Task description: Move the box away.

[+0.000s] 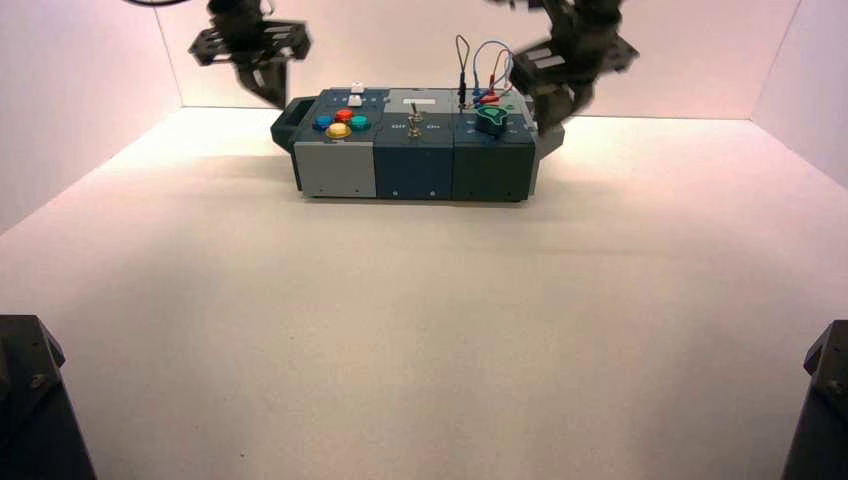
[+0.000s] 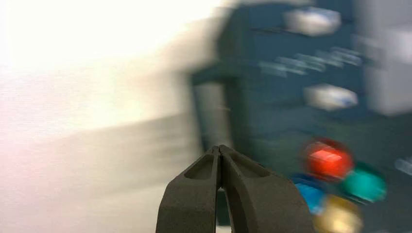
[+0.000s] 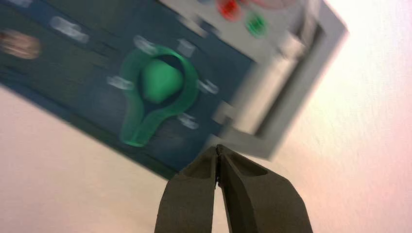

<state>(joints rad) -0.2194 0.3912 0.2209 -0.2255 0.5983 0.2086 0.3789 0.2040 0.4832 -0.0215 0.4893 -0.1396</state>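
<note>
Here the box (image 1: 415,150) sits between the left gripper (image 2: 219,149) and right gripper (image 3: 217,148), both pinched closed and empty, above its blocky handled ends.

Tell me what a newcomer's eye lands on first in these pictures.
The long box stands far back on the white table, with its cluster of coloured round buttons towards its left end and its green knob towards the right. The left gripper hangs shut by the box's left end handle and the right gripper shut by the right end. Looped wires rise behind the knob.
</note>
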